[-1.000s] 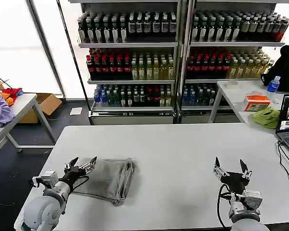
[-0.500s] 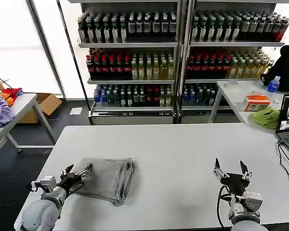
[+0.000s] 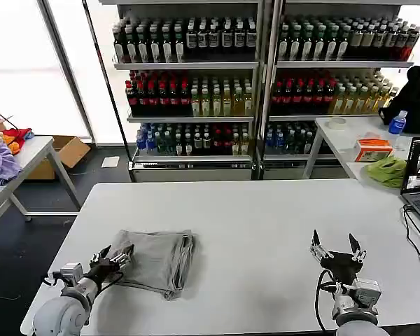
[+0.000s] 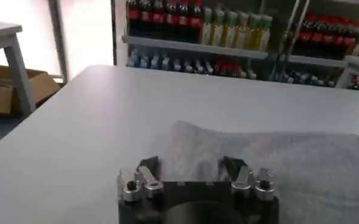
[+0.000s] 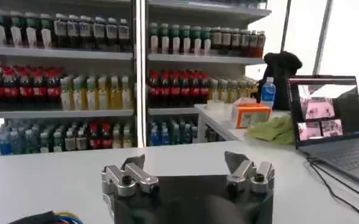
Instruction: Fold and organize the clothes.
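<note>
Here we have our left gripper (image 3: 114, 257) low over the near-left part of the table (image 3: 266, 217), its fingers spread apart and holding nothing, the tips right at the left edge of the folded grey T-shirt (image 3: 156, 259). In the left wrist view the two fingers (image 4: 147, 172) stand apart with the grey cloth (image 4: 277, 164) lying flat just ahead of them and showing between them, so we judge the jaws are free of the fabric rather than pinching it.

The shirt lies as a compact rectangle on the left half of the table, its layered edges stacked along the right side, and it looks tidy enough that we take the fold for nearly finished. What counts for us now is not to spoil it: if we draw the left gripper away, we should lift clear of the cloth first, since dragging a fingertip across soft cotton would likely pull the top layer askew. If a last tuck or a shift of the bundle is wanted, we should slide under the whole stack at its edge and close on all layers together.

Our right gripper (image 3: 337, 250) hovers over the near-right part of the table, fingers apart and empty, well away from the shirt.
</note>
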You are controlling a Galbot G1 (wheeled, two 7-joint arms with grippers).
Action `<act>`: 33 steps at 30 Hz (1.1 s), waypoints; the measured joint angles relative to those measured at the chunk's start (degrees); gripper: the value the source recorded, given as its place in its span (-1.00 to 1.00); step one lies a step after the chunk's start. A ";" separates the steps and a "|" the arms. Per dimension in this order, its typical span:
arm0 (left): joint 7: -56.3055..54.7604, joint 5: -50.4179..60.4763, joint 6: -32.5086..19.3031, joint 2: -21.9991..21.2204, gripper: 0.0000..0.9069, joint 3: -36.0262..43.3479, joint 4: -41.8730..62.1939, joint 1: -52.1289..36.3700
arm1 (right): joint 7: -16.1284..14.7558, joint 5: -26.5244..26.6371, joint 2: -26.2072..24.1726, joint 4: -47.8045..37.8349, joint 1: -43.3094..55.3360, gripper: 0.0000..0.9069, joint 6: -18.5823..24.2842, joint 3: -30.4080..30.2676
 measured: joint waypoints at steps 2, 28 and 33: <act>0.24 -0.14 -0.07 -0.05 -1.00 -0.03 0.02 0.20 | -0.01 0.00 0.00 0.00 0.01 1.00 0.01 -0.04; 1.80 -2.84 -0.52 3.65 -1.00 -8.18 0.71 0.77 | 0.22 0.28 -0.50 -1.14 1.96 1.00 -0.05 -0.57; 2.51 -2.86 -0.67 8.39 -1.00 -14.67 2.96 0.68 | 0.22 0.28 -0.29 -1.79 2.66 1.00 -0.03 -1.29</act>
